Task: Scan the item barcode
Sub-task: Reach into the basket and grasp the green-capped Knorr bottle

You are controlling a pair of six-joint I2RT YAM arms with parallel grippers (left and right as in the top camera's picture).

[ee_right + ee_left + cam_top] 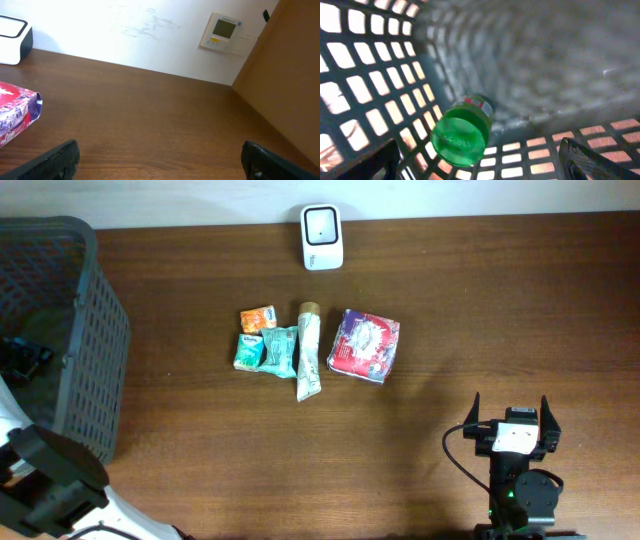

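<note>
At the near right corner of the desk (500, 300) the right fingers (547, 415) stand wide apart, holding nothing. By the left edge, the left fingers (367, 162) are spread wide and empty inside a dark lattice basket (95, 330), where a green bottle (462, 132) lies against the wall. At mid-desk lie an orange packet (259, 317), two green tissue packs (250, 351), a tube (308, 355) and a red-and-purple packet (365, 345), close together. A white scanner (322, 237) stands at the far edge.
</note>
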